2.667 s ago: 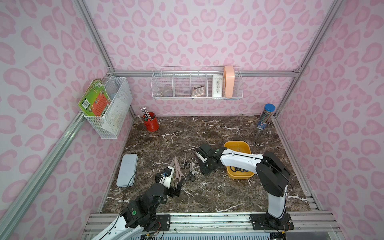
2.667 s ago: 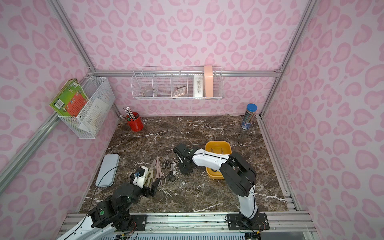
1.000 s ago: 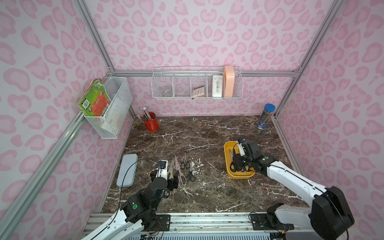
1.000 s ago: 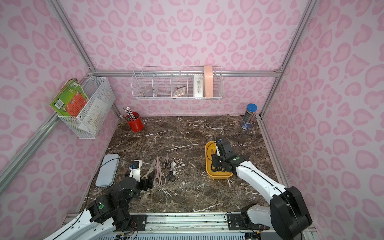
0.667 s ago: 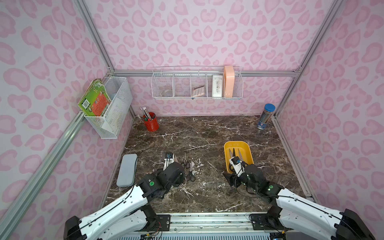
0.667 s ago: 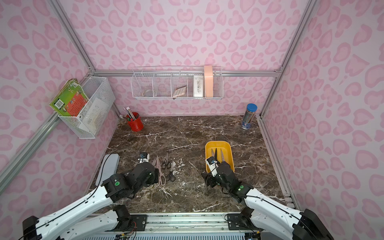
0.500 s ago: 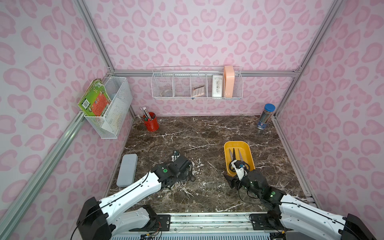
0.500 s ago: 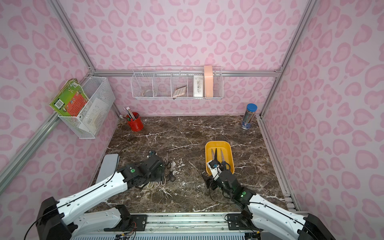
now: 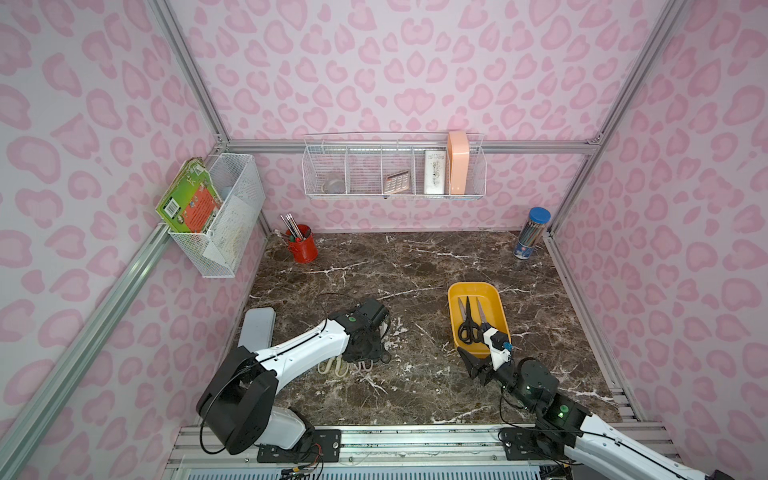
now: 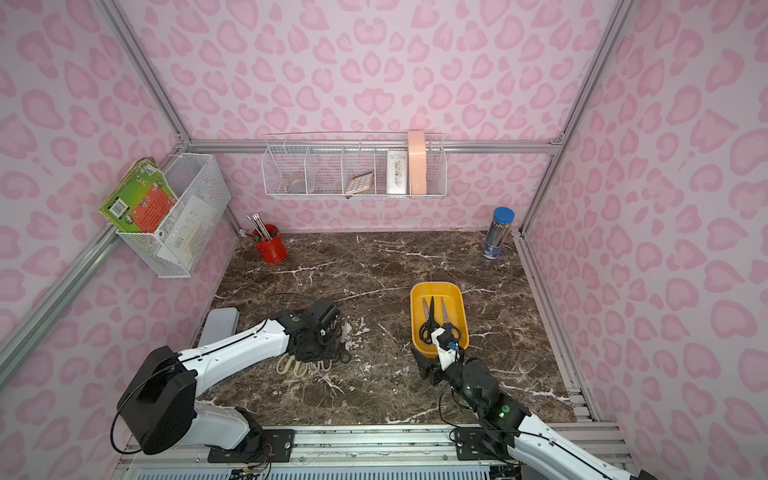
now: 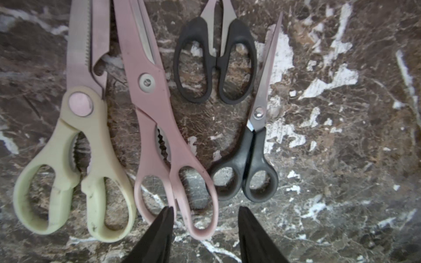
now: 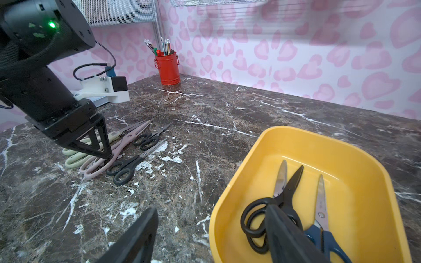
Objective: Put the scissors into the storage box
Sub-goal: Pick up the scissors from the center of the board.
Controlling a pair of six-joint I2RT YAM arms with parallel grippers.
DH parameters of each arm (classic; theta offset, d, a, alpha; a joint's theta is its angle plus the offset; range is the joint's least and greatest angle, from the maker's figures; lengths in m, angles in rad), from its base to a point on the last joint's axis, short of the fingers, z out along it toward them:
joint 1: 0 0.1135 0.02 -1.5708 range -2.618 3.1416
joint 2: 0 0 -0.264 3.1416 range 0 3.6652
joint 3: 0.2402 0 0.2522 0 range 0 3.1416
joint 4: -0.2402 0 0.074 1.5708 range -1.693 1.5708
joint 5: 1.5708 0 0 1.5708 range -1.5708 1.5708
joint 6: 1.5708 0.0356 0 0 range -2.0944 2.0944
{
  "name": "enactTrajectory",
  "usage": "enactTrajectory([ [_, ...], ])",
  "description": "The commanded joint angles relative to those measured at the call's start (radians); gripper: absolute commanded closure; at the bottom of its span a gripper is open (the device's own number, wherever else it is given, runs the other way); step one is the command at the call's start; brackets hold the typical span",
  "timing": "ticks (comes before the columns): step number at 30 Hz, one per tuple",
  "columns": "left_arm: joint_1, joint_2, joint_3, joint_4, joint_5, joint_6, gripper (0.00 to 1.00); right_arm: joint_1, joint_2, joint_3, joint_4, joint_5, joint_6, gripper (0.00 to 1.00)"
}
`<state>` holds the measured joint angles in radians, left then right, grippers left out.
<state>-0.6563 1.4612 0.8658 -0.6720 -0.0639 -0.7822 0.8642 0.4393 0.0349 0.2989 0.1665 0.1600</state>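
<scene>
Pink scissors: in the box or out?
Out. The pink scissors lie on the table beside the cream pair, apart from the storage box.

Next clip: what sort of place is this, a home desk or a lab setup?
Most likely a staged robot test cell dressed as a stationery desk: pink-print wall panels on an aluminium frame, a wire basket of desk items, and a red pencil pot on the marble-look tabletop.

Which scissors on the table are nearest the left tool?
The pink-handled pair: one of its finger loops lies between the tips of the left tool; the cream pair, stubby black pair and slim black pair lie outside.
</scene>
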Motion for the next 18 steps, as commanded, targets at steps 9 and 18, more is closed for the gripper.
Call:
enactTrajectory([
  [9, 0.017, 0.036, -0.034, 0.023, -0.052, -0.064, 0.52, 0.071, 0.324, 0.095, 0.087, -0.015, -0.043, 0.21],
  [18, 0.02, 0.058, -0.071, 0.049, -0.063, -0.094, 0.55, 0.089, 0.352, 0.102, 0.092, 0.024, -0.042, 0.2],
])
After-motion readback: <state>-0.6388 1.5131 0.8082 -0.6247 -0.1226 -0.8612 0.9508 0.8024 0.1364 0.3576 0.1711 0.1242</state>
